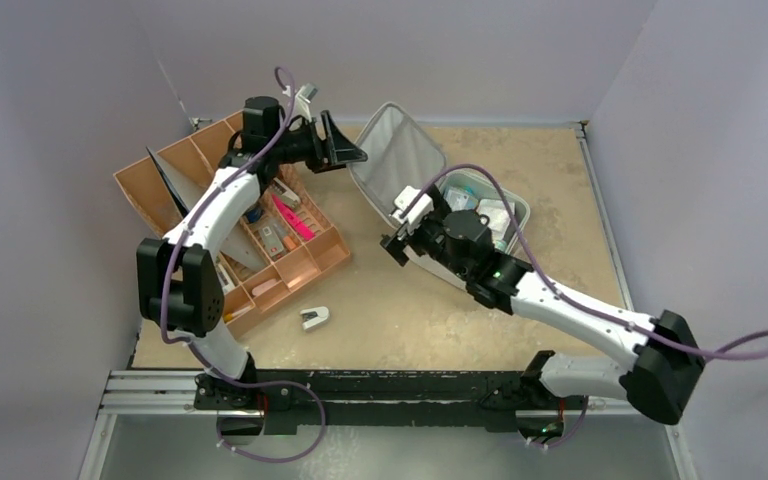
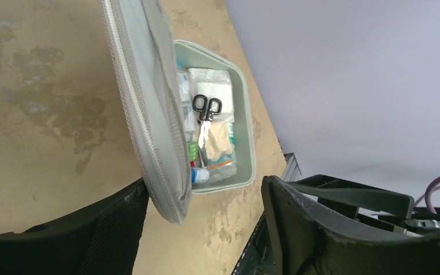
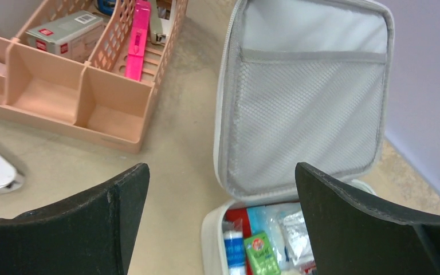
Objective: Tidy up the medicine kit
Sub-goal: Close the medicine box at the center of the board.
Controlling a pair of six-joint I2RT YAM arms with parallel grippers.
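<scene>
Tan-orange tray (image 3: 112, 123) beside lid-up medicine kit (image 3: 309, 114); left gripper (image 1: 345, 142) and right gripper (image 3: 220, 170) agape, empty

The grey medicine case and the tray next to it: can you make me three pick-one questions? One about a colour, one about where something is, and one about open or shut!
1. The long slim thing in the tan-orange plastic divided tray is:
A blue
B pink
C green

2. The black-handled scissors lie:
A inside the light grey hard-shell zip case
B in the tray
C under the tray

3. The case's lid is:
A zipped shut
B taken off
C open, standing up

Answers:
1 B, it shows bright pink in the right wrist view.
2 A, the left wrist view shows them on the packets in the case.
3 C, its mesh pocket faces the right wrist camera above the filled base.
</scene>
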